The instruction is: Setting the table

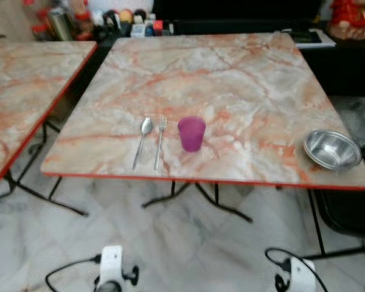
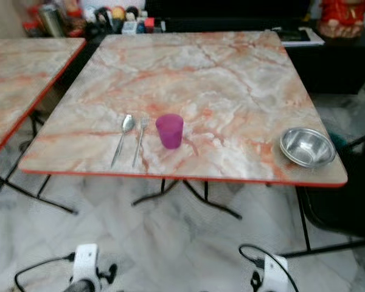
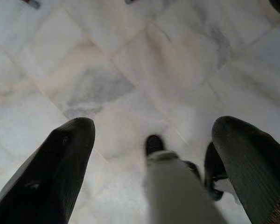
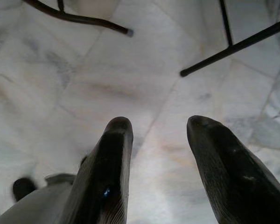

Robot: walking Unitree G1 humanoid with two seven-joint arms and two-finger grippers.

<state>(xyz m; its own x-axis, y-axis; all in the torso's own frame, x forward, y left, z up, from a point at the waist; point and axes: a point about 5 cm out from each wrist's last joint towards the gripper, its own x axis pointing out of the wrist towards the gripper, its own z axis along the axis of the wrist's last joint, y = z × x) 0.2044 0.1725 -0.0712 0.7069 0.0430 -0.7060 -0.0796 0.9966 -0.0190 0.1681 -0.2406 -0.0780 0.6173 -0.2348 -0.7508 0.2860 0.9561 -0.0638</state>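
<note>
Table (image 1: 243, 79) setting: spoon (image 1: 143, 140), fork (image 1: 160, 141) and purple cup (image 1: 191, 133) sit near our edge. We hang both arms low, left gripper (image 3: 154, 154) and right gripper (image 4: 158, 154) spread open, holding nothing. Steel bowl (image 1: 332, 149) rests at the corner; a careless reach could knock it off.

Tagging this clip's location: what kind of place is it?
Probably a home dining area: two folding marble-pattern tables on a marble floor, one set with a spoon, fork, purple cup and steel bowl.
</note>
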